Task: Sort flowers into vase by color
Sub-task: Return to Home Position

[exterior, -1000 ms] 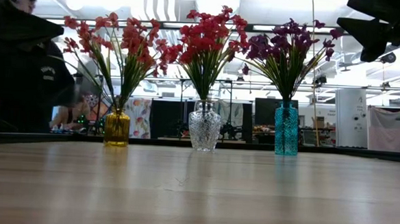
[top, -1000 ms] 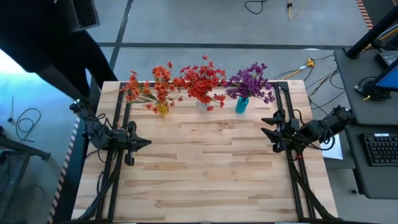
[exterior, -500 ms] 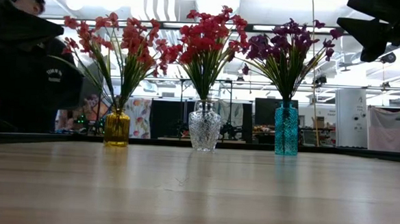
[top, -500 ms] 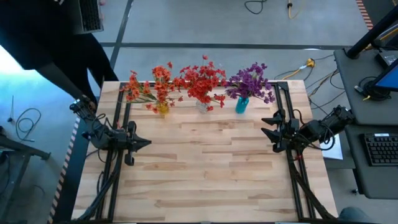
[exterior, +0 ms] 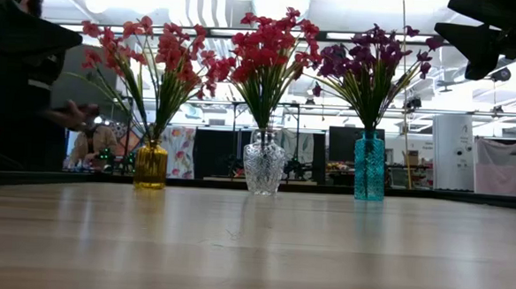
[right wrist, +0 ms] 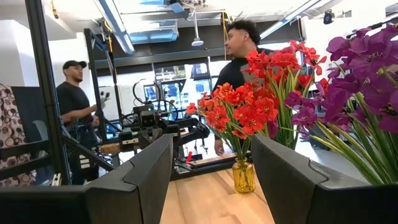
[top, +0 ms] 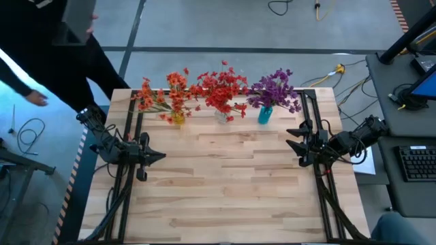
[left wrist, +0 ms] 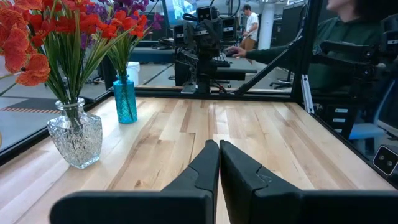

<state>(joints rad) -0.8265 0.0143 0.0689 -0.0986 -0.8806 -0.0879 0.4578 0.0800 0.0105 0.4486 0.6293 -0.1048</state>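
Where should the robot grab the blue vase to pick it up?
Best low on its slim body, under the purple flowers. The blue vase stands upright and the blossoms spread wide above, so reaching from the top might squash them. Come in level across the table, from the side of the right gripper; its jaws are open.

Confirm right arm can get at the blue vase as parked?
Probably yes. The right gripper sits open at the right edge of the table, with only bare wood between it and the blue vase. Purple flowers overhang it.
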